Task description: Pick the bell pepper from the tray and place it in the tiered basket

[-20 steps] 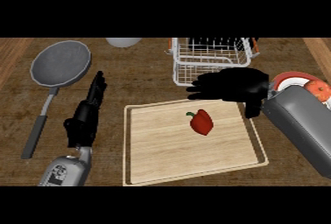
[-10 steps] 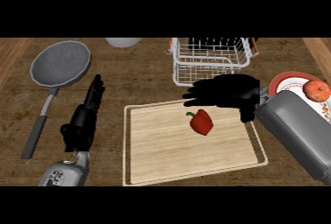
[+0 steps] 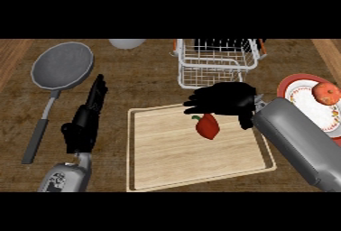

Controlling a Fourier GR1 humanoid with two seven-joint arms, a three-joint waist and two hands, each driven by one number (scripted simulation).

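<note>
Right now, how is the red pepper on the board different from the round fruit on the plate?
The bell pepper is dark red and tapered, with a green stem; the round fruit is paler orange-red. The bell pepper lies on the wooden tray beside the right hand; the round fruit sits on the plate, away from that hand. Both are reddish.

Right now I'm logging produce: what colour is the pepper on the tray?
The pepper is red, shown best in the head view.
</note>
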